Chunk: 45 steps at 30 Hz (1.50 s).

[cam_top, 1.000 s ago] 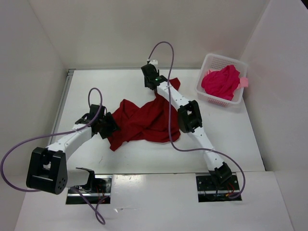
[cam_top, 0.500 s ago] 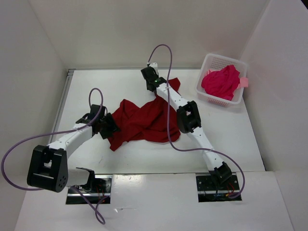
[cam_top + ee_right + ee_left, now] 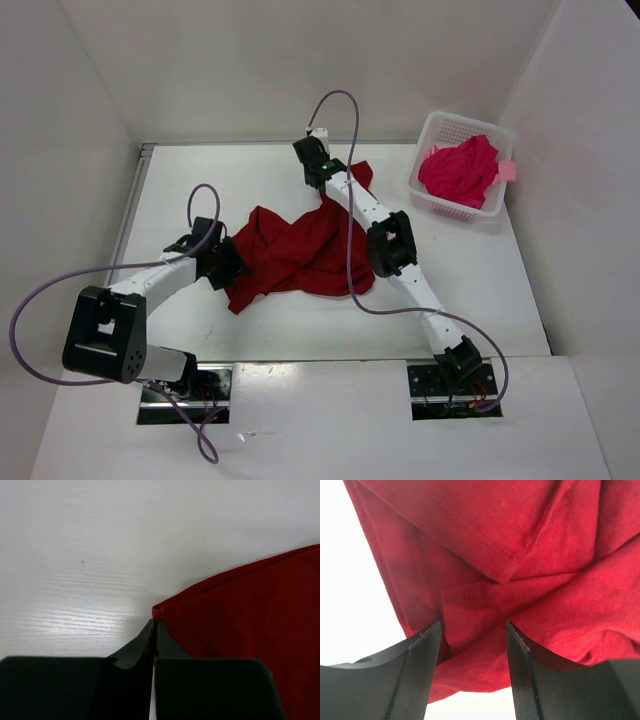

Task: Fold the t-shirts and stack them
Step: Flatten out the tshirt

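Observation:
The dark red t-shirt (image 3: 300, 250) lies crumpled in the middle of the table. My left gripper (image 3: 234, 267) is at the shirt's left edge. In the left wrist view this gripper (image 3: 473, 625) is open, with a fold of the red cloth (image 3: 495, 540) lying between and beyond its fingers. At the shirt's far end, my right gripper (image 3: 330, 180) is shut; the right wrist view shows its jaws (image 3: 155, 622) pinched on a corner of the dark red cloth (image 3: 250, 605). A crimson-pink t-shirt (image 3: 460, 170) fills the basket, and a bit of salmon pink cloth (image 3: 507, 170) pokes out beside it.
A white perforated basket (image 3: 440, 122) stands at the back right near the side wall. White walls close the table in at the back and on both sides. Purple cables loop above both arms.
My right gripper has shut on the far corner of the dark red shirt. The left arm has shifted slightly at the shirt's left edge and stays open.

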### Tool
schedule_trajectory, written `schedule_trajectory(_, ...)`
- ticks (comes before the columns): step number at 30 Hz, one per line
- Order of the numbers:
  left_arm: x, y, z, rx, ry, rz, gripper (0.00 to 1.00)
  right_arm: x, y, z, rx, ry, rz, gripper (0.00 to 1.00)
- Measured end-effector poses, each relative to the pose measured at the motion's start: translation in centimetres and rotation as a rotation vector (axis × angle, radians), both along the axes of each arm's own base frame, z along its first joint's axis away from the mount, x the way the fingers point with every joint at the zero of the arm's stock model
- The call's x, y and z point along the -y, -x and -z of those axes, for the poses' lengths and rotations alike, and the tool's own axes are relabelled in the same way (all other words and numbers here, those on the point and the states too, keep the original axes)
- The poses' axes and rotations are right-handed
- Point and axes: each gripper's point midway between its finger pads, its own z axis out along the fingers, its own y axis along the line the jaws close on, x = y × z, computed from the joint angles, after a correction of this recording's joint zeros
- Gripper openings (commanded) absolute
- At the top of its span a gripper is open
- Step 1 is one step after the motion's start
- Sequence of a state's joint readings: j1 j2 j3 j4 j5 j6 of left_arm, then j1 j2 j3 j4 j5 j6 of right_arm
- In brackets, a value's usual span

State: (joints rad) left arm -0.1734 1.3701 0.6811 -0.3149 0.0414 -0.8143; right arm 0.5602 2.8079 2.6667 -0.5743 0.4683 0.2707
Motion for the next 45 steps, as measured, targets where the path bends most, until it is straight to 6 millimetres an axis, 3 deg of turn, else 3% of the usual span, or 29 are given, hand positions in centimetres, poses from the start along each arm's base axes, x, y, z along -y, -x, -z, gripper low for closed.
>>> schedule_trajectory(4,-0.4,-0.5,-0.1,0.012,-0.024,-0.01,0.6,0.0,-0.1,-1.7,0.017,-0.009,0.004,0.0)
schedule_trajectory(7,-1.4,-1.3,-0.7,0.035,-0.038,-0.039,0.59,0.2,0.4,-4.1,0.021,-0.012,0.001,0.0)
schedule_trajectory(10,-2.9,-1.8,-1.0,0.053,-0.05,-0.071,0.56,1.2,1.4,-8.1,0.031,-0.018,0.001,0.0)
schedule_trajectory(13,-4.0,-2.2,-1.0,0.058,-0.058,-0.091,0.51,3.1,4.3,-13.5,0.05,-0.03,-0.005,0.0)
schedule_trajectory(17,-3.3,-2.6,-0.5,0.056,-0.024,-0.068,0.47,6.1,8.8,-21.3,0.131,-0.089,-0.001,0.0)
schedule_trajectory(20,-2.5,-2.8,-0.5,0.057,0.016,-0.045,0.45,7.8,11.1,-24.6,0.19,-0.142,0.004,0.0)
schedule_trajectory(22,-2.1,-2.9,-0.7,0.066,0.04,-0.03,0.44,8.6,12.6,-24.3,0.183,-0.15,0.007,0.0)
schedule_trajectory(28,-1.6,-2.9,-0.8,0.075,0.05,0.008,0.37,10.7,15.4,-18.2,0.056,-0.099,0.026,0.0)
schedule_trajectory(31,-1.8,-2.7,-0.5,0.072,0.037,0.002,0.34,11.2,16.0,-16.6,0.021,-0.083,0.034,0.02)
schedule_trajectory(34,-2.1,-2.7,-0.4,0.067,0.021,-0.007,0.34,11.7,16.4,-16.5,0.018,-0.083,0.041,0.02)
schedule_trajectory(38,-2.5,-2.4,-0.1,0.057,0.001,-0.017,0.43,12.6,16.8,-17.6,0.04,-0.096,0.053,0.02)
schedule_trajectory(45,-1.9,-1.7,1.0,0.018,-0.01,0.001,0.43,13.0,17.0,-18.7,0.067,-0.114,0.058,0.02)
